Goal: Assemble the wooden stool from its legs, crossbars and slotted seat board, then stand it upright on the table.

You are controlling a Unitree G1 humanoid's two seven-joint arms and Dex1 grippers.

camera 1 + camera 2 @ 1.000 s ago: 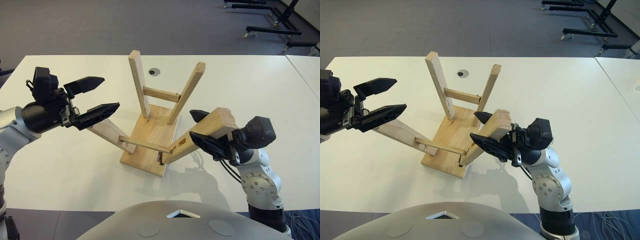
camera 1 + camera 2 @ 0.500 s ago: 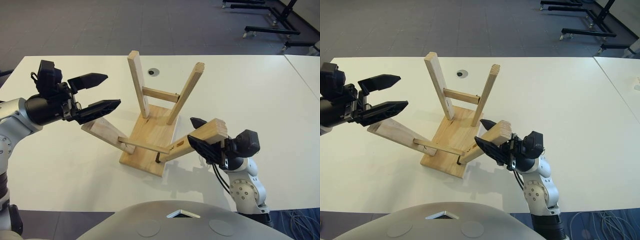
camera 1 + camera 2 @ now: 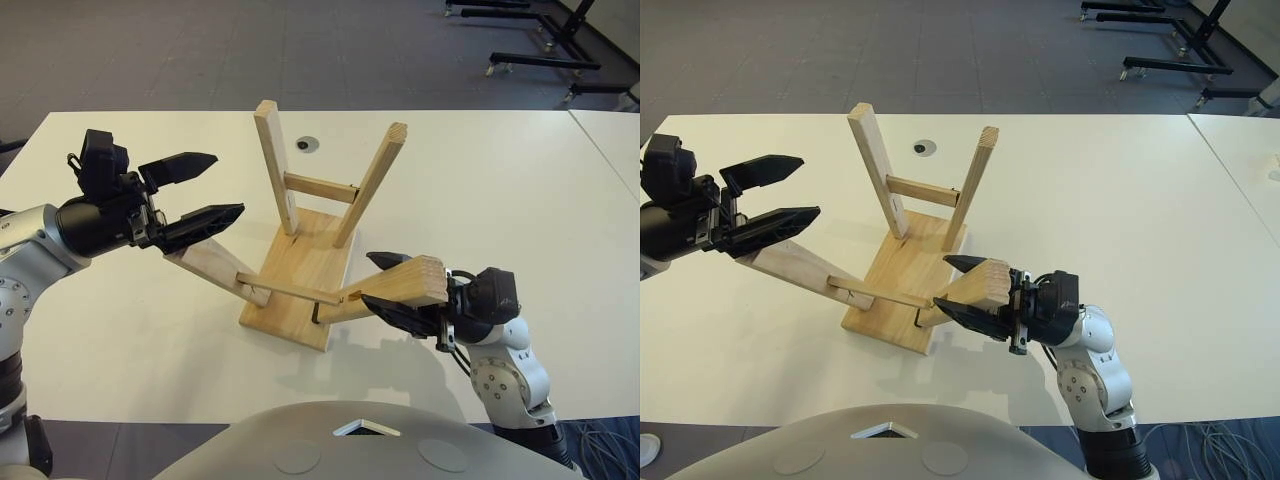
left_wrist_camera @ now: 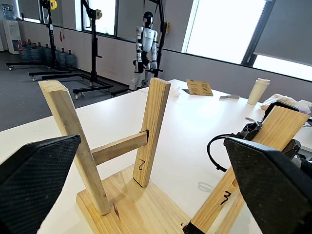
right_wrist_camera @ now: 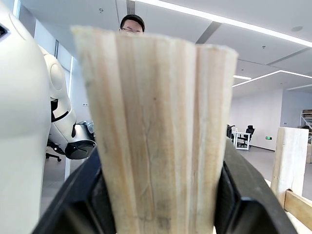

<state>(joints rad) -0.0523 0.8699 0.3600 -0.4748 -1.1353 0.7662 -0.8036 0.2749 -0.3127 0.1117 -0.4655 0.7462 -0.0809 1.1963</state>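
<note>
The seat board lies flat on the white table. Two legs stand up from its far end, joined by a crossbar. At the near end a second pair leans outward, with a thin crossbar fixed only to the left leg. My right gripper is shut on the outer end of the right near leg, whose end grain sits between both fingers. My left gripper is open just above the upper end of the left near leg, not closed on it.
A round grommet hole sits in the table behind the stool. Another table adjoins at the far right. Black wheeled frames stand on the floor well beyond the table. Bare tabletop lies left, right and in front of the board.
My right gripper has come down and forward with the right near leg, tilting that leg flatter toward the table. The left gripper has shifted slightly and stays open.
</note>
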